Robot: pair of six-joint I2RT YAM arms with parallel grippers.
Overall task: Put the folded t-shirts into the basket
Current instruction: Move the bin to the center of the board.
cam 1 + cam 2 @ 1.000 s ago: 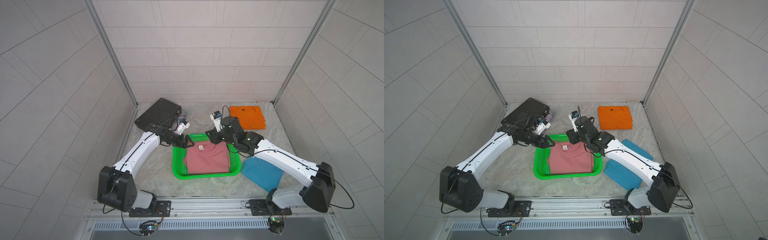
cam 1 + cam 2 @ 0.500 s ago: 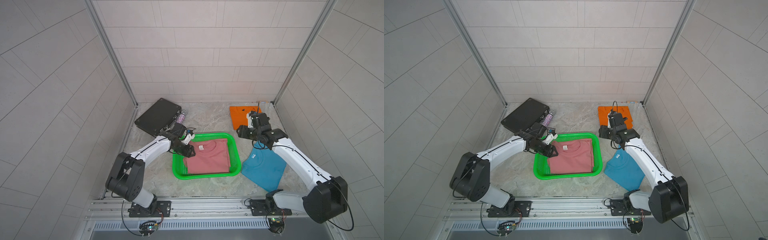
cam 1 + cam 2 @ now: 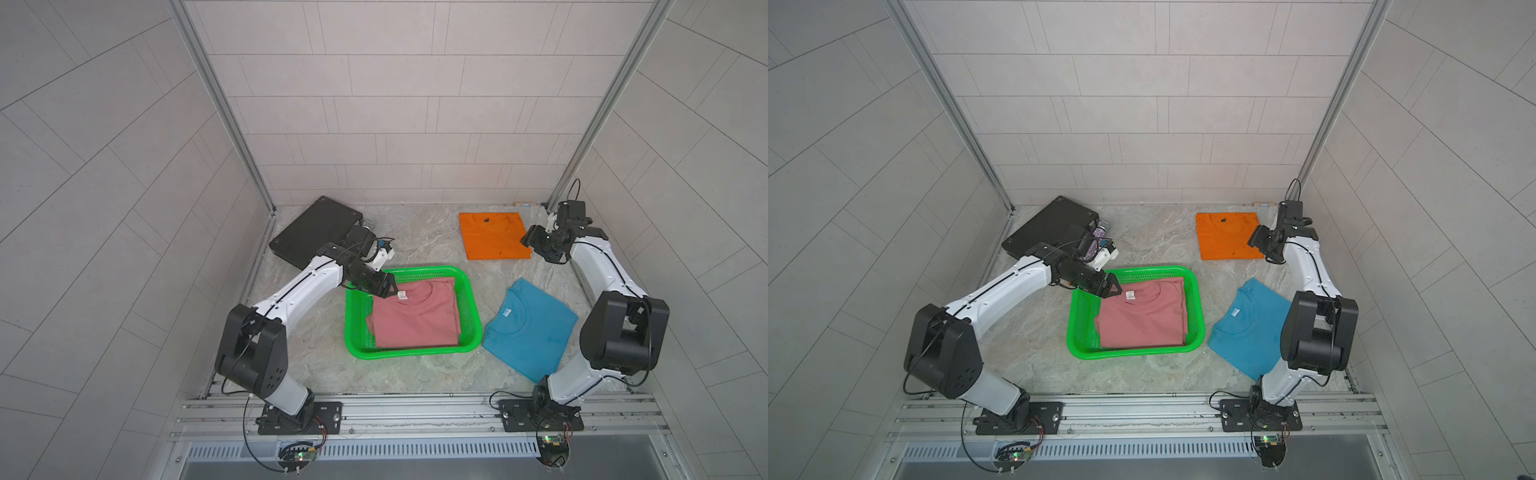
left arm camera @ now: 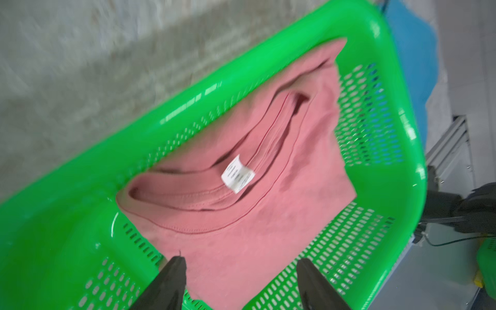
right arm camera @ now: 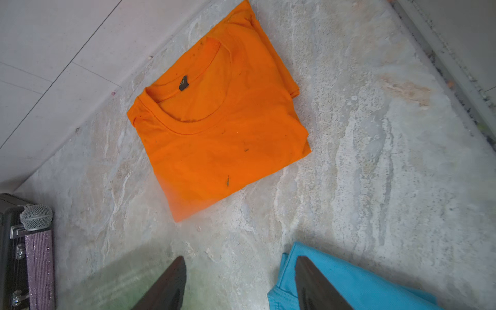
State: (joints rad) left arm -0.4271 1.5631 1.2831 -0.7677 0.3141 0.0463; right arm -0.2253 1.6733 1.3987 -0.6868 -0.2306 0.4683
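Observation:
The dusty pink folded t-shirt point(image 3: 415, 318) lies flat inside the green basket point(image 3: 411, 353) in both top views. My left gripper point(image 3: 388, 289) hovers over the basket's far left corner, open, with only the pink shirt point(image 4: 241, 214) and the basket floor point(image 4: 349, 268) below the left gripper's point(image 4: 239, 264) fingers. The orange t-shirt point(image 3: 492, 235) lies at the back right. My right gripper point(image 3: 528, 241) is raised beside its right edge, open and empty. The teal t-shirt point(image 3: 528, 332) lies right of the basket. In the right wrist view, the orange shirt point(image 5: 222, 134) and teal shirt point(image 5: 349, 284) show beyond the right gripper point(image 5: 240, 261).
A flat black case point(image 3: 316, 230) rests at the back left, with a purple-handled microphone point(image 5: 39, 241) beside it. Tiled walls close in the back and both sides. A metal rail point(image 3: 415, 409) with both arm bases runs along the front.
My right arm has swung away from the basket to the back right beside the orange shirt. The left gripper stayed at the basket's far left corner and opened wider. The pink shirt lies released.

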